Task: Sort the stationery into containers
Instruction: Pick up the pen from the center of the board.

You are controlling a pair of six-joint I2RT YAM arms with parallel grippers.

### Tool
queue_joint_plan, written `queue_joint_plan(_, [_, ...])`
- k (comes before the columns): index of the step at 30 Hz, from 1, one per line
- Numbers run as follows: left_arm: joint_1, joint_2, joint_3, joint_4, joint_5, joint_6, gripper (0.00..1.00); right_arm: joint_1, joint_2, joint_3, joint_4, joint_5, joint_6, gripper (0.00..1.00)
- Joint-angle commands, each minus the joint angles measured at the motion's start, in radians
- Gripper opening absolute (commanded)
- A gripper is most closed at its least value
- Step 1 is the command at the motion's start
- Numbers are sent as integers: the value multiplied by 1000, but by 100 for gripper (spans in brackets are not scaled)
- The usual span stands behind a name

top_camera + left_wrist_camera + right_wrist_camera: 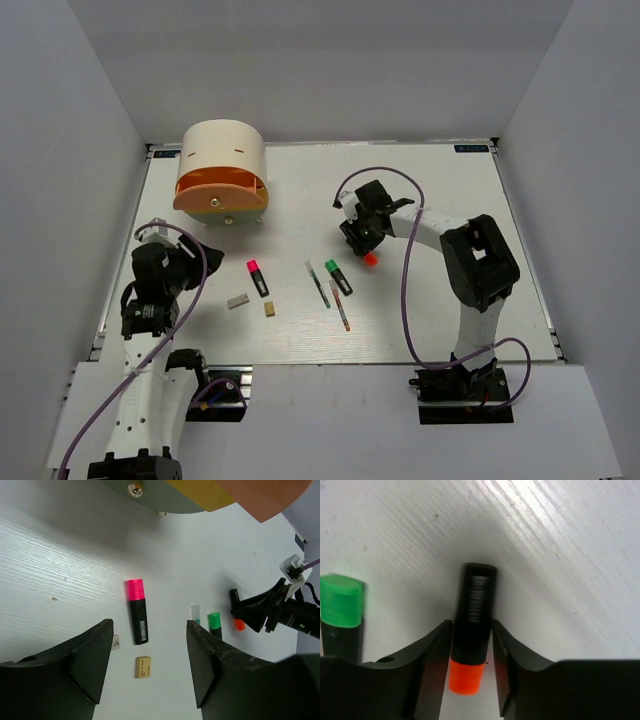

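Observation:
My right gripper (472,630) is shut on the orange highlighter (476,610), a finger on each side of its black body, low at the table's middle right (369,258). The green highlighter (340,605) lies just beside it. My left gripper (150,625) hangs open over the left of the table, holding nothing. Below it lie the pink highlighter (137,612), the tan block (143,666) and the grey block (116,642). Two thin pens (318,284) (341,306) lie near the green highlighter (338,276). The cream drum (222,150) with orange and yellow trays (220,195) stands at the far left.
White walls close in the table on the left, right and back. The right arm's cable (405,290) loops over the right half of the table. The table's near edge (330,364) runs just in front of the arm bases.

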Motion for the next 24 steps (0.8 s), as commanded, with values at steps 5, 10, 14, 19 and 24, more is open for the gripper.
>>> queue_joint_plan(5, [-11,-7,-52,30,42,-28,73,8,-6,1,-51,-72,-21,6])
queue_joint_plan(10, [-12,-29,-121,64,85,-72,74,9,-94,82,-151,-185,-149,0])
queue_joint_plan(14, [-12,-49,-155,87,109,-94,74,20,-126,301,-252,-297,-265,0])
queue_joint_plan(19, [-12,-60,-203,120,138,-114,74,47,-71,621,-251,-496,-326,0])
queue_joint_plan(24, [-12,-78,-213,130,149,-114,75,103,15,780,-32,-633,-213,0])
